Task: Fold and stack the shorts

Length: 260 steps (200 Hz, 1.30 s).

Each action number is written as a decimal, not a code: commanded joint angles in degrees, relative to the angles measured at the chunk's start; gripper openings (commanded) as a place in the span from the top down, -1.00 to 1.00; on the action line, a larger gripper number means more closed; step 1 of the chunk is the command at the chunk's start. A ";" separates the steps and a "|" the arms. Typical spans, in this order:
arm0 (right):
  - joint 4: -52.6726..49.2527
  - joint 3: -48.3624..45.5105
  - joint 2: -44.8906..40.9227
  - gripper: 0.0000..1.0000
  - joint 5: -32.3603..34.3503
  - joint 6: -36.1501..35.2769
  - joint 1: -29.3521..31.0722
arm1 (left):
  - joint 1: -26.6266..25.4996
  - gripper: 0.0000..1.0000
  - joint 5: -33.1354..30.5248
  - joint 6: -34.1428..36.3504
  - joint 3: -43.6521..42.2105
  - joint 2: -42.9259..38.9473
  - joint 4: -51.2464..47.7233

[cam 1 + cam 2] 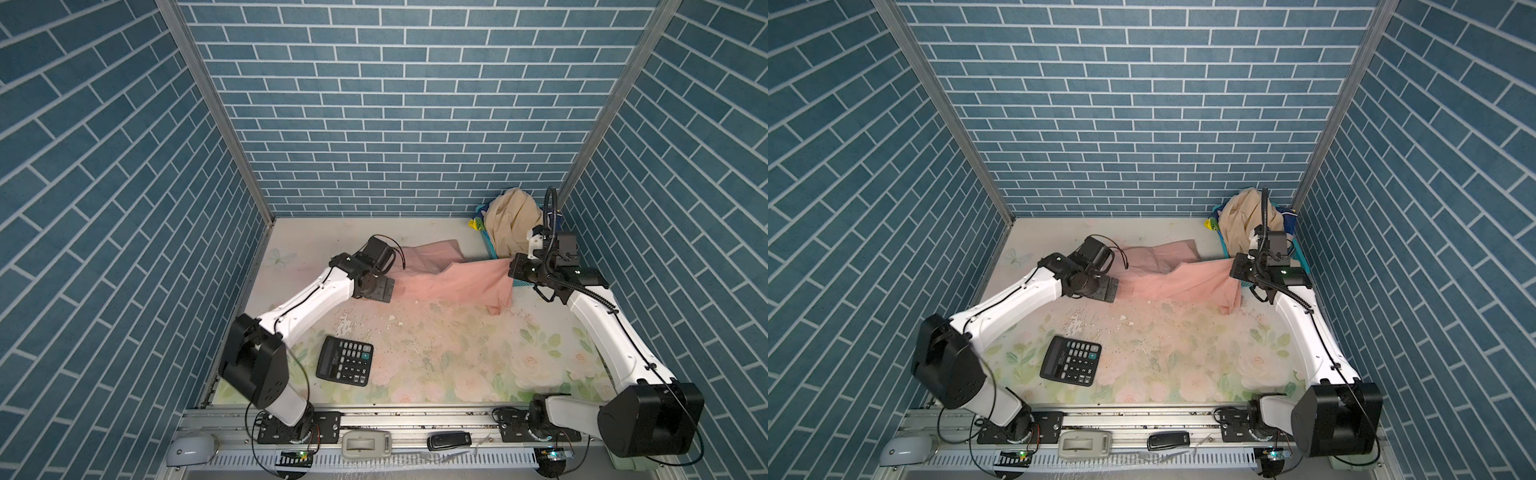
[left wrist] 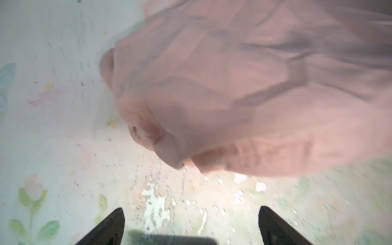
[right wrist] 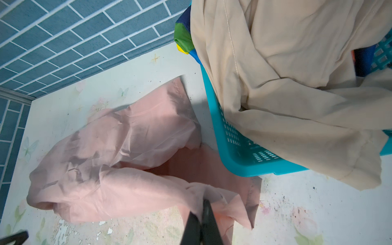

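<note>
My right claw (image 3: 201,214) pinches the thin, creased salmon-pink shorts (image 3: 118,165) sprawled on the scuffed floral counter (image 1: 436,353); my left claw (image 2: 191,222) gapes beside them. Soft beige shorts (image 3: 286,84) heap over shiny rainbow-striped shorts (image 3: 183,40) in the teal mesh basket (image 3: 233,144), against blue brick-print walls (image 1: 415,104).

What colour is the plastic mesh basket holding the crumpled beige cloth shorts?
Teal. The plastic mesh basket shows best in the right wrist view.
</note>
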 commanded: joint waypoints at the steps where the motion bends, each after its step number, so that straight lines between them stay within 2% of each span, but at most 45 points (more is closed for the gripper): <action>1: 2.28 -0.48 0.59 1.00 -1.94 0.62 -0.69 | 0.75 -0.99 3.35 -4.98 -6.32 -3.42 4.12; 25: 2.34 -0.57 0.52 1.00 -2.48 0.64 -0.92 | 2.28 -0.99 4.25 -6.12 -9.48 -3.18 4.29; 70: 1.23 -2.51 -2.11 1.00 -1.67 0.11 -3.44 | 10.93 -0.99 13.66 -10.76 -12.58 -3.16 12.40; 111: 2.63 -2.72 -3.74 1.00 -6.44 3.06 -8.13 | 11.13 -0.99 20.10 -12.57 -12.77 3.26 18.81; 164: 3.64 -2.52 -2.67 1.00 -9.07 3.62 -8.75 | 11.27 -0.99 16.76 -11.42 -13.91 8.09 21.16; 190: 5.96 -3.45 -2.04 1.00 -11.12 5.36 -8.79 | 11.29 -0.92 18.02 -12.46 -13.56 11.52 27.61; 211: 6.71 -3.05 -1.57 1.00 -12.45 6.35 -8.80 | 11.07 -0.69 18.34 -13.13 -10.75 16.12 30.06; 220: 6.73 -2.63 -1.65 1.00 -12.84 6.49 -8.80 | 11.21 -0.43 18.81 -13.56 -9.90 18.02 31.29; 229: 6.30 -1.98 -1.84 1.00 -12.96 6.45 -8.79 | 11.21 0.01 19.48 -13.62 -8.76 19.49 31.82; 237: 5.55 -0.97 -1.98 1.00 -12.74 6.33 -8.80 | 11.16 0.32 20.76 -13.75 -7.41 20.37 31.52; 253: 3.07 2.08 -2.03 1.00 -12.91 6.01 -8.81 | 11.27 0.71 22.77 -13.23 -3.73 19.37 27.98; 260: 1.76 3.91 -2.11 1.00 -13.22 5.93 -8.83 | 11.25 0.80 22.91 -12.39 -1.51 17.85 25.23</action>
